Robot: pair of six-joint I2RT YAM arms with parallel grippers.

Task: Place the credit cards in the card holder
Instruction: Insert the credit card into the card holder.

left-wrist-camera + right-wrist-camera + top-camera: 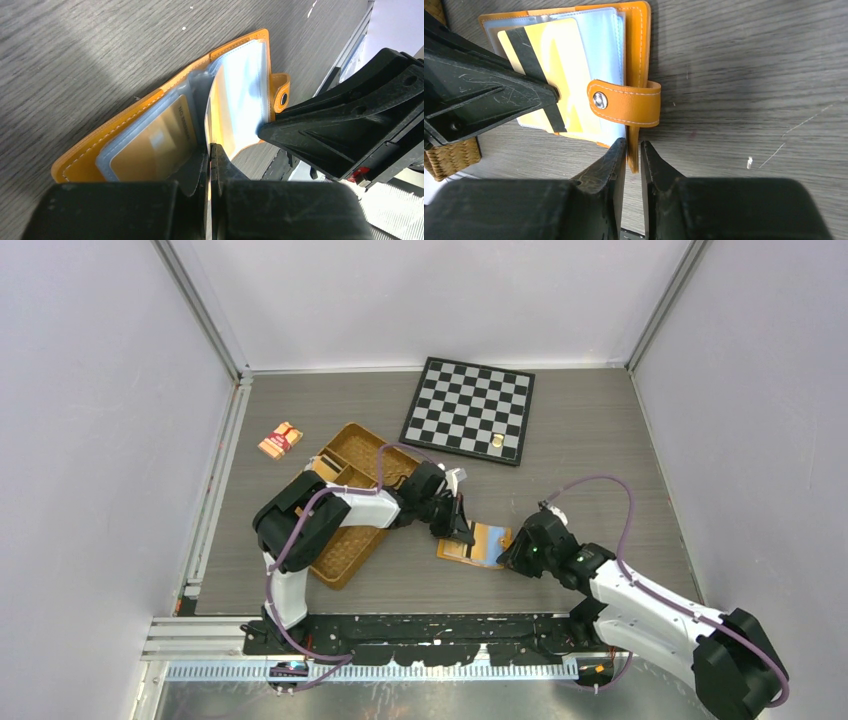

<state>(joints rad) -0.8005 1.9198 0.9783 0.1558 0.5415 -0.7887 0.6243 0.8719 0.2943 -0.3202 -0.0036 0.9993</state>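
Observation:
The orange card holder (480, 542) lies open on the table between both arms. In the left wrist view it (82, 162) shows clear sleeves, and one holds a gold card (152, 147). My left gripper (210, 150) is shut on a thin card seen edge-on. In the right wrist view that card (561, 60) is yellow with a dark stripe and lies over the sleeves; whether it is inside one I cannot tell. My right gripper (633, 148) is closing on the holder's orange cover edge (642, 60), just below the strap with the metal snap (599, 100).
A brown woven divided tray (350, 502) sits under the left arm. A chessboard (468, 410) with a small gold piece (497, 441) lies at the back. A red-and-tan packet (281, 440) lies at the far left.

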